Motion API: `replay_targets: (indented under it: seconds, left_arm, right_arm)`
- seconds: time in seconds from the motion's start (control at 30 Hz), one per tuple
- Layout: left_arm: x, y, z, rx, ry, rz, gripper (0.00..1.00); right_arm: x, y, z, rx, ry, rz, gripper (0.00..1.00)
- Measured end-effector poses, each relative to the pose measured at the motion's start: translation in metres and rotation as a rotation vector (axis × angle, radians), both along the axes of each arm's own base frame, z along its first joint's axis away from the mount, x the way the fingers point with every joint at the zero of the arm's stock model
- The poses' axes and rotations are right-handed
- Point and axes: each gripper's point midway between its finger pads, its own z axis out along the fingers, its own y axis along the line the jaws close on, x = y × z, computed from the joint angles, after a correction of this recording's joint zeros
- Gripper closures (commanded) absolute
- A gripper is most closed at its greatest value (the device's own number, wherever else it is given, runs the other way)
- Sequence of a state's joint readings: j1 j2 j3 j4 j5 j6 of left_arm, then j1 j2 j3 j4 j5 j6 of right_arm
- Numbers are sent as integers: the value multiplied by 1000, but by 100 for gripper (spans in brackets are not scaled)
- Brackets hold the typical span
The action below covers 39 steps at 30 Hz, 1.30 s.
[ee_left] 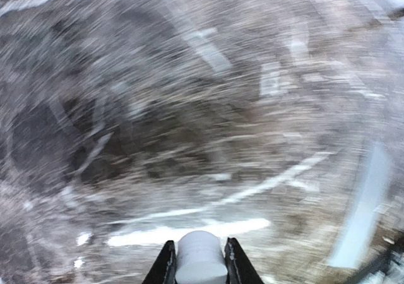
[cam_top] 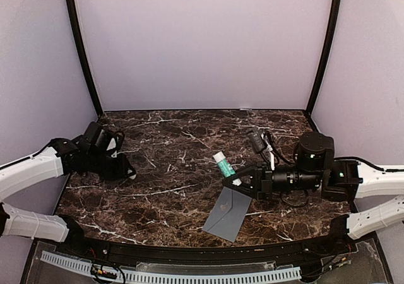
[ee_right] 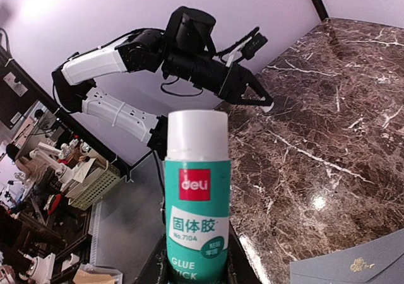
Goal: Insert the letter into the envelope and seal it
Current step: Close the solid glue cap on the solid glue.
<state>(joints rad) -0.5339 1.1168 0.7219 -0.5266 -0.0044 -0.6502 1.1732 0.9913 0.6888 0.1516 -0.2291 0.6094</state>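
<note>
Teal glue stick (ee_right: 196, 214) is clamped in my right gripper (cam_top: 234, 180), with the envelope (cam_top: 228, 213) lying just beside those jaws. My left gripper (ee_left: 199, 245) pinches a whitish cylinder (ee_left: 200, 264).

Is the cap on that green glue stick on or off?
Off. The right wrist view shows a white bare neck on top of the glue stick, which the right tool holds.

The top camera looked down from the near edge over the whole surface (cam_top: 170, 164). The left wrist camera faced it closely; the right one looked left, sharing the left arm (ee_right: 101, 63).
</note>
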Motion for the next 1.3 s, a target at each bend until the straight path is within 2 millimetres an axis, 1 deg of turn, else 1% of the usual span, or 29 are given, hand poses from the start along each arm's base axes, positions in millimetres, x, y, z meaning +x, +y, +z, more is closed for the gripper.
replay_targets:
  seconds: [0.1, 0.17, 0.23, 0.27, 0.3, 0.4, 0.5, 0.63, 0.8, 0.9, 1.07, 1.3]
  left_arm:
    - [-1, -32, 51, -185, -90, -118, 94]
    - [-7, -54, 88, -324, -150, -217, 94]
    - [-18, -72, 121, -452, -194, -316, 94]
    - [-23, -79, 132, -497, -205, -353, 94]
    - [-32, -88, 148, -559, -223, -406, 95]
    - [-53, -108, 179, -681, -240, -521, 95]
    - [-76, -126, 201, -772, -242, -630, 95]
    - [-102, -146, 219, -851, -232, -739, 95]
    - [-117, -163, 233, -921, -233, -815, 97]
    - [-123, -171, 236, -943, -224, -850, 97]
    - [-134, -184, 234, -958, -187, -906, 97]
    - [-140, -192, 236, -975, -172, -952, 97]
  right_arm:
    - [-13, -2, 4, 2, 1, 65, 96]
    - [-20, -3, 6, 5, 9, 104, 96]
    - [-27, -3, 8, 6, 17, 143, 96]
    - [-31, -2, 9, 8, 20, 160, 96]
    - [-33, -1, 11, 10, 22, 175, 96]
    - [-40, 7, 16, 11, 23, 208, 96]
    - [-47, 16, 15, 3, 28, 235, 96]
    - [-54, 29, 11, -17, 37, 261, 97]
    - [-61, 40, 8, -23, 38, 284, 97]
    - [-61, 42, 7, -26, 40, 285, 98]
    - [-62, 44, 10, -19, 37, 289, 98]
    - [-63, 46, 15, 1, 29, 292, 99]
